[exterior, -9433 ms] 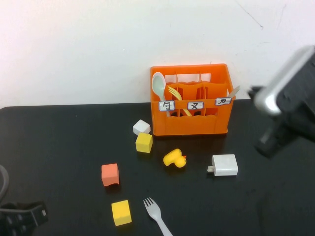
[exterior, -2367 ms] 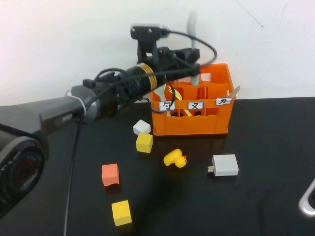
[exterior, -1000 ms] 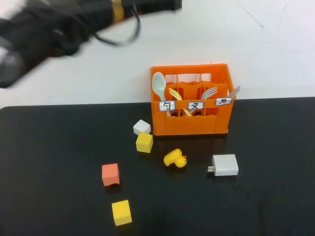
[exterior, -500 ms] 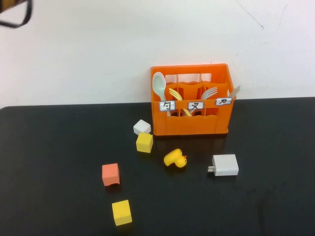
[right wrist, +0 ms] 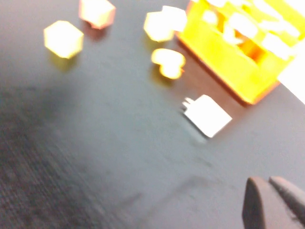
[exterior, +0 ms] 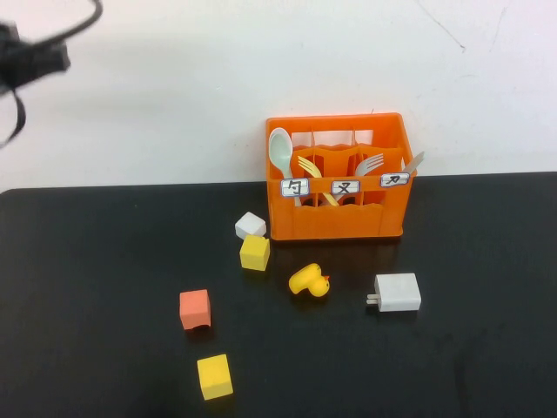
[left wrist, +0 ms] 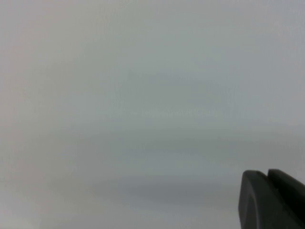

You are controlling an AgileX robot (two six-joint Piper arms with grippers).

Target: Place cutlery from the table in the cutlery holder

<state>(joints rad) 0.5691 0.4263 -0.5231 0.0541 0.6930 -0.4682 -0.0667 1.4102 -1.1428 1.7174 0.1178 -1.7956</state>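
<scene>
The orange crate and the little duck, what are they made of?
The crate looks like hard plastic: smooth, slightly shiny, thin moulded walls and dividers. The duck seems rubbery or soft plastic: rounded, glossy yellow, though that is a guess. Both pincers are away from them.

The crate (exterior: 339, 213) looks like smooth glossy orange plastic; the table (exterior: 104, 252) is matt black; the mint spoon (exterior: 280, 152) looks plastic.

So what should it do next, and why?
Probably just park both arms. The grey fork and green spoon already stand in the crate, and no cutlery lies on the table. Left end effector and right end effector are shut, empty.
</scene>
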